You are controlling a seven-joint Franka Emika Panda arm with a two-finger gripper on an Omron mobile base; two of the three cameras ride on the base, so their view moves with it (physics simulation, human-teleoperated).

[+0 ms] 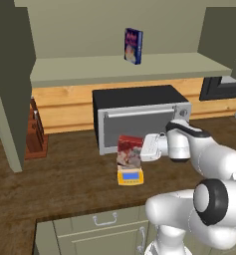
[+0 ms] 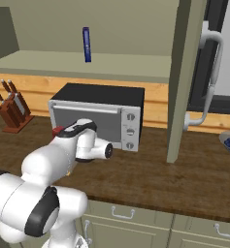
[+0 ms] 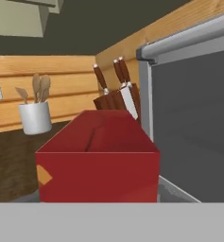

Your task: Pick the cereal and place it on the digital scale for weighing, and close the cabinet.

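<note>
Item: red upright cereal box (image 1: 130, 151), standing on small yellow-orange digital scale (image 1: 130, 176), near side of grey microwave (image 1: 139, 119). Gripper (image 1: 144, 148) clenched on box's right. Handling: release gently, withdraw rightward without tipping; olive-green cabinet door (image 1: 10, 84) remains open.

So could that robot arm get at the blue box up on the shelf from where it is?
Probably yes: the blue box stands alone on the open shelf with nothing in front, but the tool is shut on the cereal now, low over the digital scale.
</note>
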